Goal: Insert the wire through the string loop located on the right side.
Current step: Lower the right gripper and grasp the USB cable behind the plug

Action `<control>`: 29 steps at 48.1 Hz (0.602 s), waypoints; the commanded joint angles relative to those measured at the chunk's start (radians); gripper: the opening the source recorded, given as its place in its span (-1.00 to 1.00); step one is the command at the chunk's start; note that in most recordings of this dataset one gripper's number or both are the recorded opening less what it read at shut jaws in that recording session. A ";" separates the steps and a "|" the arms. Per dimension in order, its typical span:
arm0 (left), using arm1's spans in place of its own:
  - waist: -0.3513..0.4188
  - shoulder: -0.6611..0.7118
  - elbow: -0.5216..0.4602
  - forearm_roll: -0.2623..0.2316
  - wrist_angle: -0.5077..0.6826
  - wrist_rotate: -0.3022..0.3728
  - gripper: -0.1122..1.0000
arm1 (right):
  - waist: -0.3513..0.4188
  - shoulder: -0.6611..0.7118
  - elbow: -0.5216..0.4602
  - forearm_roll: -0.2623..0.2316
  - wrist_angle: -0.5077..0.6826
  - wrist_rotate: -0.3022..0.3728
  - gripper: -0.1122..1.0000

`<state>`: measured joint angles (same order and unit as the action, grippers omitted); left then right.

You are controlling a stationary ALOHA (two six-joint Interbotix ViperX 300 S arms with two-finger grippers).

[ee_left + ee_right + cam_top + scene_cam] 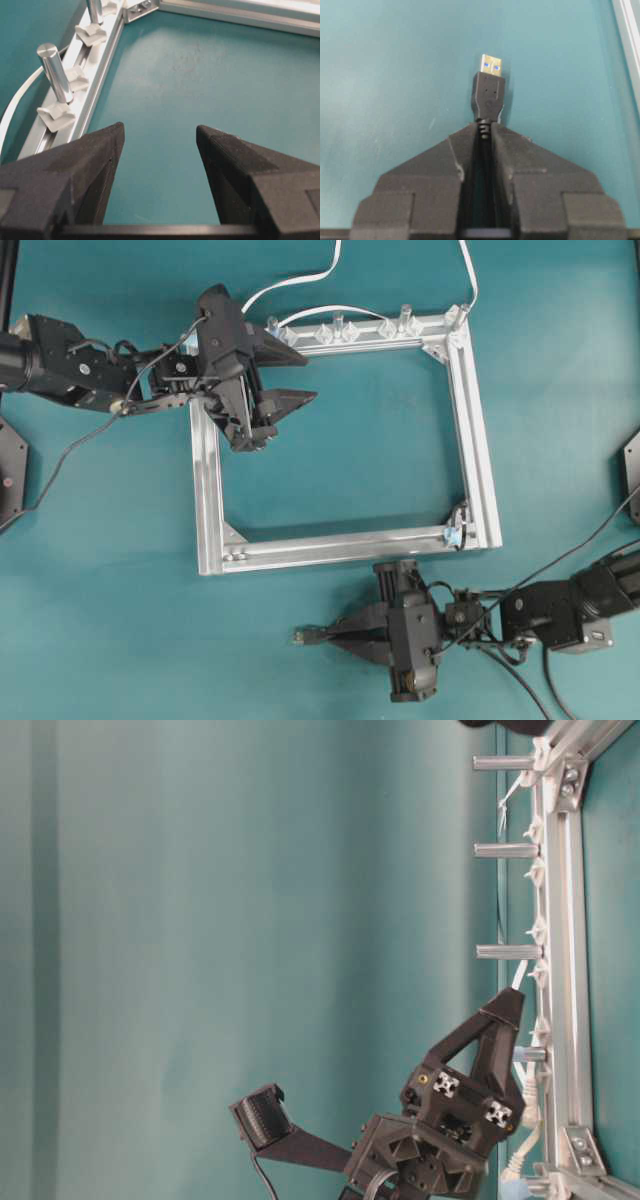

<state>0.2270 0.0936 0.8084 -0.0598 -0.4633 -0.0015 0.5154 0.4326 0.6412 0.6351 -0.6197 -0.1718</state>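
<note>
Black and limp behind its rigid plug, the wire sits pinched at its ribbed collar in my right gripper, plug pointing nine o'clock in the overhead view; my left gripper gapes empty.

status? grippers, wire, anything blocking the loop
Right gripper shut on the wire, plug sticking out ahead. Left gripper open, empty, over the frame. String loop not yet threaded; nothing blocking.

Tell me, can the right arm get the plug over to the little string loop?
Probably yes. The right gripper has its jaws shut on the wire, and only bare table lies between it and the string loop on the frame's near corner.
</note>
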 commanded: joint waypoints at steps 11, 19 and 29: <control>-0.003 -0.012 0.005 0.000 0.000 -0.003 0.37 | -0.009 -0.009 -0.003 0.000 0.028 -0.005 -0.58; -0.003 -0.012 0.006 0.000 0.000 -0.003 0.37 | -0.014 -0.048 -0.002 0.000 0.040 -0.011 -0.58; -0.003 -0.012 0.012 0.000 0.000 -0.003 0.37 | -0.025 -0.109 0.014 0.002 0.046 -0.012 -0.58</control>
<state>0.2270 0.0936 0.8283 -0.0598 -0.4587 -0.0015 0.4970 0.3743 0.6550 0.6335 -0.5706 -0.1825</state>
